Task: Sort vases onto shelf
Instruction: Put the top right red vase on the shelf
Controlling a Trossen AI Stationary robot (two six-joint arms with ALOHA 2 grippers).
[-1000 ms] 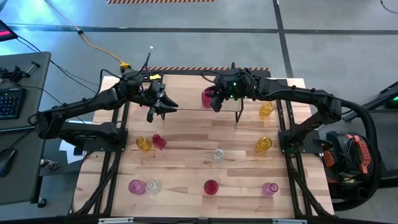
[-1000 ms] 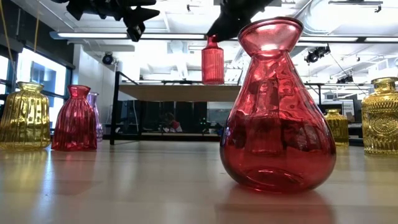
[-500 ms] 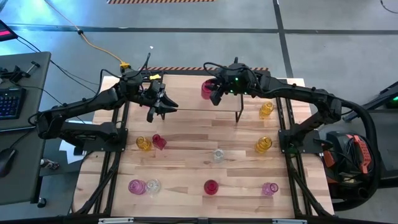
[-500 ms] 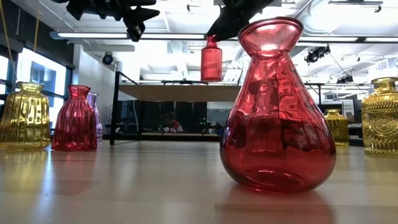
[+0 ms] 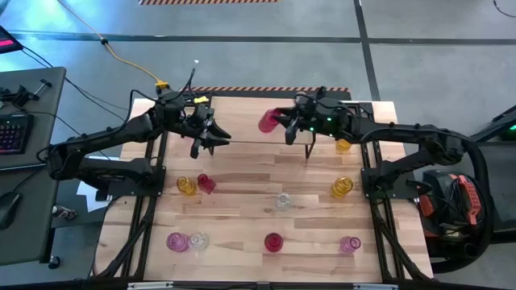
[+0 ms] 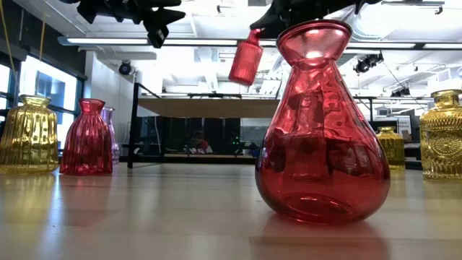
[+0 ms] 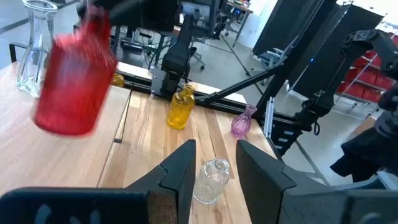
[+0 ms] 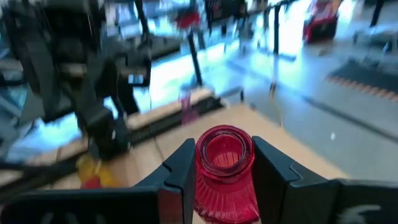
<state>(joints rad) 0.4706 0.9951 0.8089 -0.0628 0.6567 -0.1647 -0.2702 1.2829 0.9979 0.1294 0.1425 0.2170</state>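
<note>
My right gripper is shut on a red ribbed vase above the shelf. In the low view the vase hangs tilted, clear of the shelf's wooden top. My left gripper hovers open over the shelf's left end and touches nothing. Its wrist view shows the red vase blurred, and a clear vase standing on its base on the wood behind it. Several other vases stand on the table. My right gripper pinches the red vase's narrow neck, just below the mouth, between its two fingers. The fingers come slanting from above and from the table's right. The vase is lifted clear of the shelf and tilted, with its base lower and toward the left.
A large red vase stands close to the low camera. Amber vases, a red one, a clear one and a near row of pink, clear and red vases stand on the table.
My right gripper has risen a little and swung toward the table's right, tipping as it went. The red vase stood upright at the shelf top; now it is lifted clear and tilted, base toward the left.
</note>
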